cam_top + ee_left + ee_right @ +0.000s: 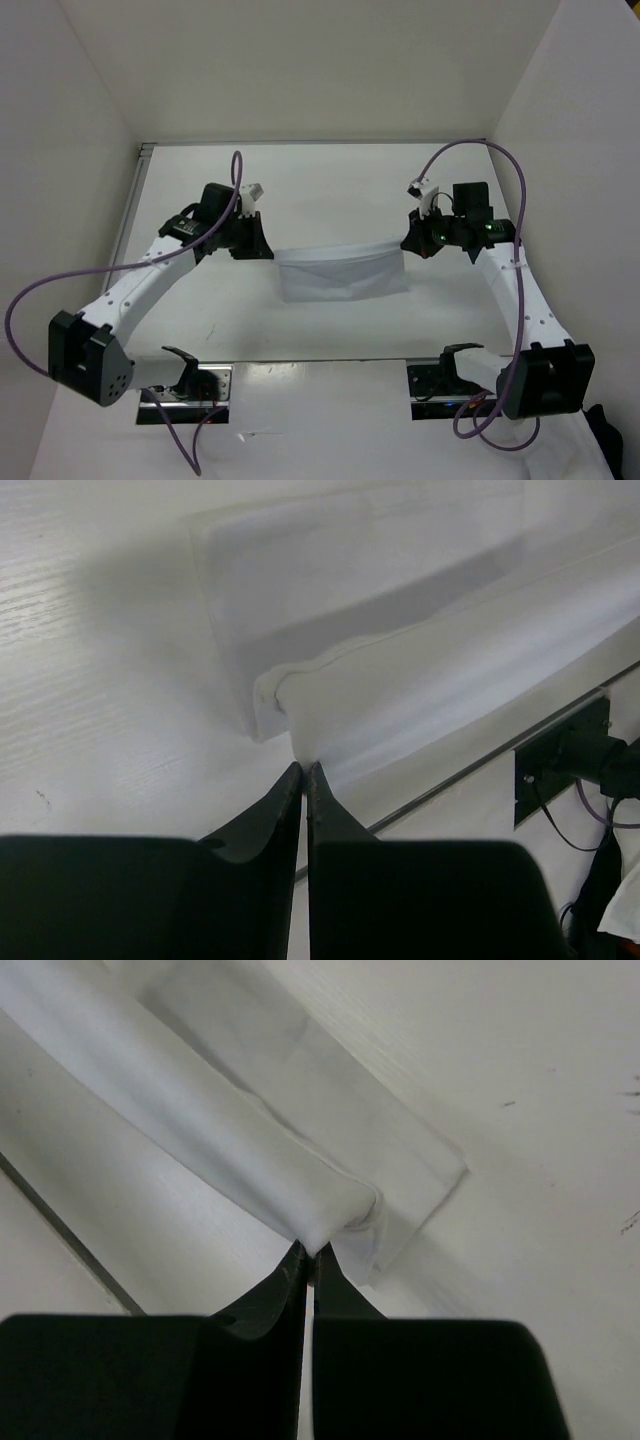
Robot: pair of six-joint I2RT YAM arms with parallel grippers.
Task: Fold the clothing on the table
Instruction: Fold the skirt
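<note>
The clothing (340, 272), a thin white garment, hangs stretched between my two grippers over the middle of the white table (330, 190). Its upper edge is taut and its lower part drapes down onto the tabletop. My left gripper (268, 250) pinches the garment's left top corner. In the left wrist view the black fingertips (303, 767) meet on a bunched corner of the clothing (420, 680). My right gripper (408, 243) pinches the right top corner. In the right wrist view its tips (309, 1252) close on the rolled edge of the clothing (230, 1140).
White walls enclose the table on the left, back and right. Both arm bases sit on metal plates (185, 385) at the near edge, with purple cables (20, 310) looping beside the arms. A dark object (603, 425) lies at the bottom right corner.
</note>
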